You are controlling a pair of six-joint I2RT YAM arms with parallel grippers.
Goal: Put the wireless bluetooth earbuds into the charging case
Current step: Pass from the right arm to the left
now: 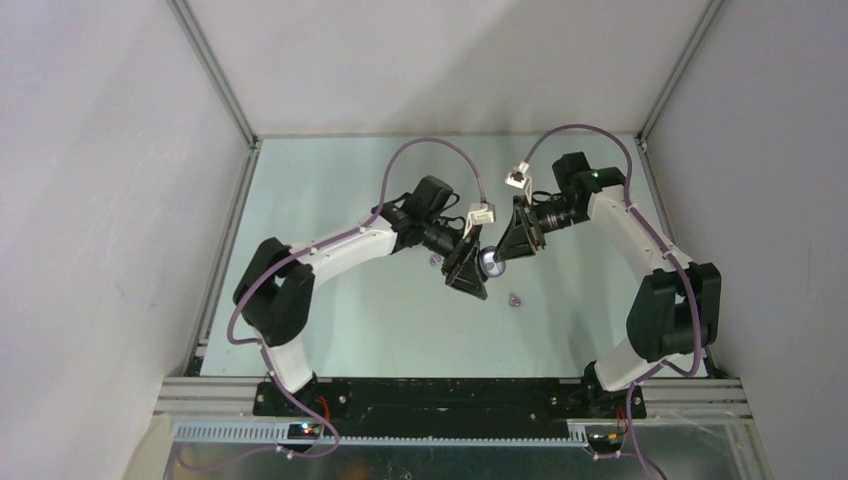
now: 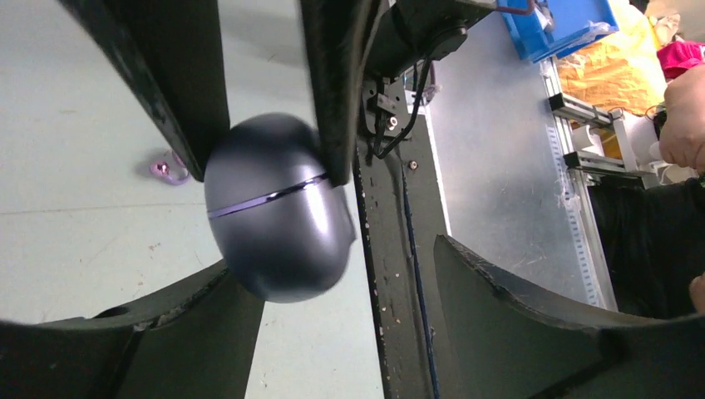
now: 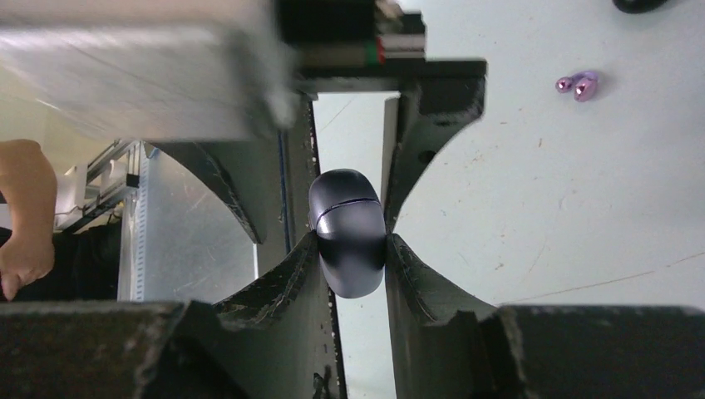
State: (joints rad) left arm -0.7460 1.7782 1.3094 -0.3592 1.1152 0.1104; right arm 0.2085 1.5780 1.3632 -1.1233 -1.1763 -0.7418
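Note:
The charging case (image 3: pixel 349 233), a dark grey rounded shell with a thin seam, is lifted off the table, and its lid looks closed. My right gripper (image 3: pixel 351 243) is shut on it, one finger on each side. From above, the case (image 1: pixel 491 263) sits between both grippers at mid-table. My left gripper (image 2: pixel 332 258) is open wide, with the case (image 2: pixel 274 216) close to its left finger and well clear of the right one. A lilac earbud (image 3: pixel 579 85) lies on the table, and the earbud (image 1: pixel 514 298) sits just in front of the grippers. Another small bud (image 1: pixel 434 259) lies under the left arm.
The pale green table (image 1: pixel 380 330) is walled in by white panels on three sides. A dark object (image 3: pixel 640 4) pokes in at the top edge of the right wrist view. A person's hand (image 2: pixel 683 116) is beyond the near rail (image 1: pixel 450 395).

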